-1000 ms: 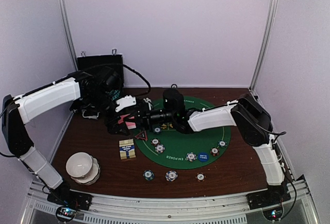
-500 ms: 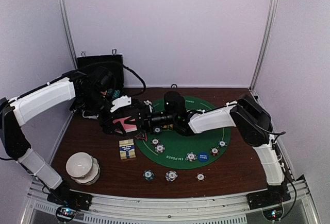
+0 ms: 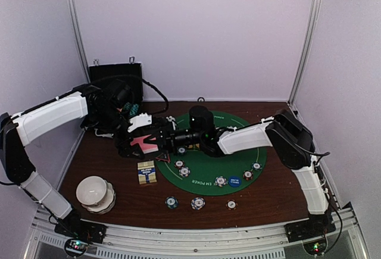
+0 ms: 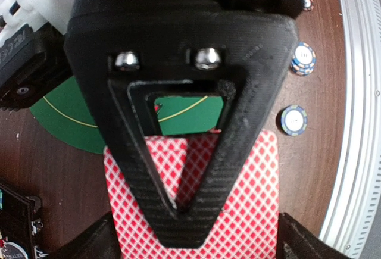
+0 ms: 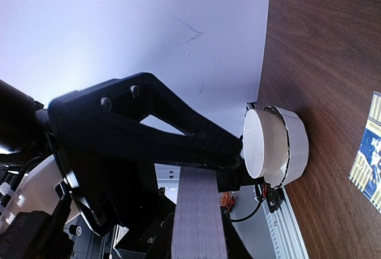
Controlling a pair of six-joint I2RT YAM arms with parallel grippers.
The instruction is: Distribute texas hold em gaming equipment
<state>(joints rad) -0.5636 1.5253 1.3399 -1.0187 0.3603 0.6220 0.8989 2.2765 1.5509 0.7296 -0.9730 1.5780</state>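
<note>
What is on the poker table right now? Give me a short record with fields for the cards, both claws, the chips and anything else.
cards: pink-backed stack, between the two claws at the left edge of the green mat
right claw: shut on cards
left claw: fingers wide on either side of the cards; grip unclear
chips: three on bare wood at the front, more on the mat
bowls: white, front left

A stack of white bowls sits on the brown table, near the front left. A black case stands at the back wall.
</note>
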